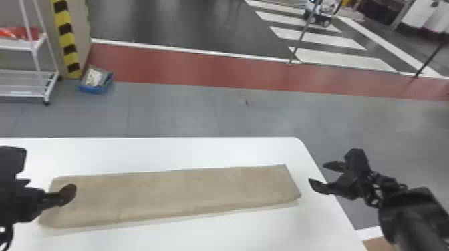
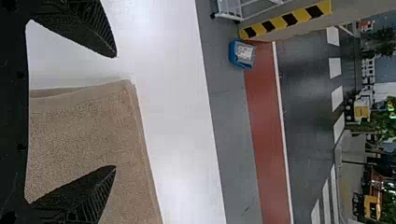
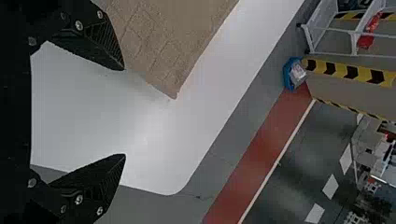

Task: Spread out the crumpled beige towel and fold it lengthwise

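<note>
The beige towel (image 1: pixel 180 193) lies flat on the table as a long, narrow strip running left to right, its front edge showing a thin layer beneath. At its left end is my left gripper (image 1: pixel 43 197), one finger above the cloth. In the left wrist view my left gripper (image 2: pixel 116 112) stands open, with the corner of the towel (image 2: pixel 88 130) lower down beyond the fingers. My right gripper (image 1: pixel 317 175) is just right of the towel's right end, apart from it. The right wrist view has my right gripper (image 3: pixel 125 112) open and empty, near a corner of the towel (image 3: pixel 173 51).
The white table (image 1: pixel 187 150) has its rounded far right corner and right edge beside my right gripper. Beyond, on the floor, are a blue bin (image 1: pixel 96 87) and a white wheeled rack (image 1: pixel 45 83) at the left. A brown surface (image 1: pixel 377 244) shows at the bottom right.
</note>
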Motion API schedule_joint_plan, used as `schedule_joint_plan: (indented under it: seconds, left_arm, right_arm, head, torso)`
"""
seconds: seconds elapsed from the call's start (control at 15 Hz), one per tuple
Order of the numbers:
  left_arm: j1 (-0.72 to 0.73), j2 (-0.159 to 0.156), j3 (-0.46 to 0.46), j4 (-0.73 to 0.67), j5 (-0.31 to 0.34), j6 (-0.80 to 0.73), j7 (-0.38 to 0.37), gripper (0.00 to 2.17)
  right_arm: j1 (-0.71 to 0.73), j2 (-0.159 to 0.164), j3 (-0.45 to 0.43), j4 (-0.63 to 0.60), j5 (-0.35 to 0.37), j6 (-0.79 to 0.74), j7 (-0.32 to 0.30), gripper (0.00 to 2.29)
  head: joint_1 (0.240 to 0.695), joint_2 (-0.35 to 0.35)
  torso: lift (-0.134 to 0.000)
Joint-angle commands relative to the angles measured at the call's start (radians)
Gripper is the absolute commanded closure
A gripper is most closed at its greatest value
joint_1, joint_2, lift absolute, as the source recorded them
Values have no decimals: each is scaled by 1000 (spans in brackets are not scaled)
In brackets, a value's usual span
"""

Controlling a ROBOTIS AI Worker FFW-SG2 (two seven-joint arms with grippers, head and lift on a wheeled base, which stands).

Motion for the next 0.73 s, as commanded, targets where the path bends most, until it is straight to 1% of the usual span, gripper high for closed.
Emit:
schedule_joint_plan:
  seconds: [0.0, 0.13, 0.33, 0.53, 0.67]
  left_arm:
    - [-21, 0, 3, 49, 3, -5, -3, 29]
    - [-33, 0, 2, 66, 3, -5, -6, 29]
    - [-44, 0, 2, 80, 2, -2, -6, 29]
    - [-51, 0, 0, 95, 2, -2, -6, 29]
    - [-67, 0, -11, 123, 3, -2, -4, 29]
  right_arm:
    - [2, -4, -12, 0, -26, 3, 10, 279]
    - [2, -6, -28, 0, -29, 3, 22, 279]
    - [2, -9, -32, 0, -41, 6, 33, 279]
    - [10, -12, -47, 0, -60, 3, 33, 279]
    - [20, -20, -70, 0, -103, 3, 44, 279]
  head:
    - [695, -316]
    - [695, -315]
    - [695, -316]
    - [695, -316]
    - [695, -318]
  torso:
    - [0]
    - [0]
    - [0]
    - [0]
    - [0]
